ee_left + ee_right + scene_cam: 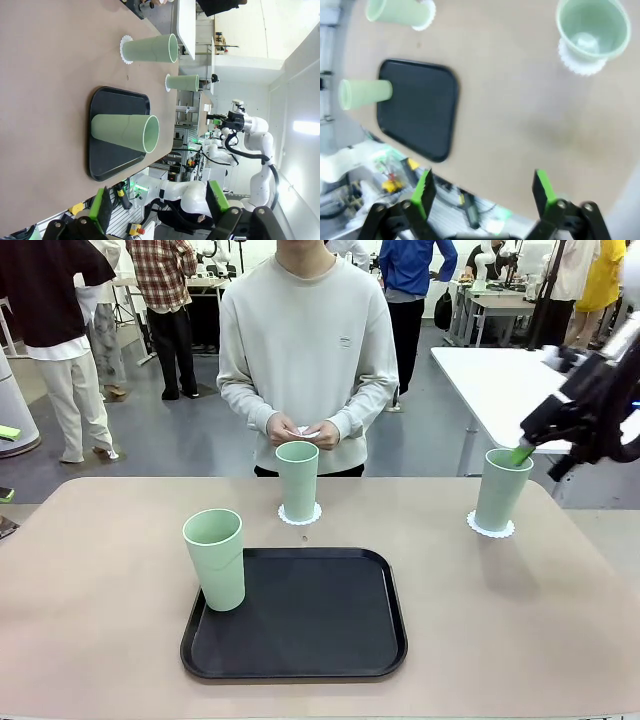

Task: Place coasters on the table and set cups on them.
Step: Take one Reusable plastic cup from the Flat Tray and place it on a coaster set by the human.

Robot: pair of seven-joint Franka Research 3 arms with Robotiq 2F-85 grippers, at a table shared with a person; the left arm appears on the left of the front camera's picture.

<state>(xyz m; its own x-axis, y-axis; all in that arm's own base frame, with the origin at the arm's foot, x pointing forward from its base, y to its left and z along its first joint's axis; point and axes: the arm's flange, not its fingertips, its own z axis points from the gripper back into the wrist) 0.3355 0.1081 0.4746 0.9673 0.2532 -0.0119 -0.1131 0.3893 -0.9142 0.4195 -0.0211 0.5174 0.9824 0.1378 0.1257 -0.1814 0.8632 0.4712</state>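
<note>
Three pale green cups stand on the beige table [100, 570]. One cup [214, 560] sits at the left edge of the black tray [300, 615], with no coaster. The middle cup [298, 480] stands on a lacy white coaster [300, 517] at the far side. At the right, another cup [501, 488] rests on its coaster [491, 528]. My right gripper [535, 455] hovers open just above and right of that cup [592, 32], with nothing between its fingers [422, 192]. My left gripper [160, 205] is open and empty, well back from the tray cup [125, 132]. The person's hands hold a coaster [305, 430].
The person stands at the far edge behind the middle cup. A white table [500, 380] lies beyond the right corner. Most of the tray is bare, and the table's left and front parts are free.
</note>
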